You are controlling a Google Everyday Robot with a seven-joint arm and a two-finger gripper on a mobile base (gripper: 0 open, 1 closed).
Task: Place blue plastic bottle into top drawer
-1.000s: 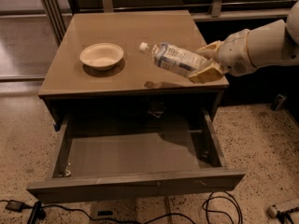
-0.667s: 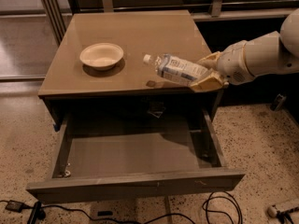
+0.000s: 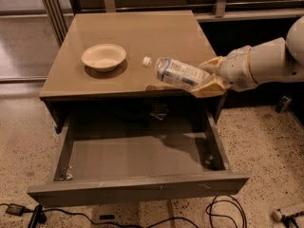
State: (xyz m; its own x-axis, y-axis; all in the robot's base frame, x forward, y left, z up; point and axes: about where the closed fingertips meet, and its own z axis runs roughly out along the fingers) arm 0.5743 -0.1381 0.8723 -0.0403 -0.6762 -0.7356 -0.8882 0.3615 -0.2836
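the claw [image 3: 208, 76] grips the base of the blue plastic bottle [image 3: 175, 73], holding it tilted (cap end toward the bowl [image 3: 103, 56]) above the front right of the worktop [image 3: 142, 30]; the top drawer [image 3: 137, 192] stands pulled open below.

From where I stand, the robot's arm [image 3: 266, 63] is smooth glossy white, built of rounded tube-like shells: a bulging housing at the far right, a thick cylinder, then a shorter wrist collar set off by a thin dark seam. It ends in the two-finger gripper [image 3: 200, 79], whose flat, pale tan fingers [image 3: 211, 87] look matte, at the base end of the small clear blue plastic bottle [image 3: 176, 73], above the tan cabinet top's [image 3: 128, 27] right front edge.
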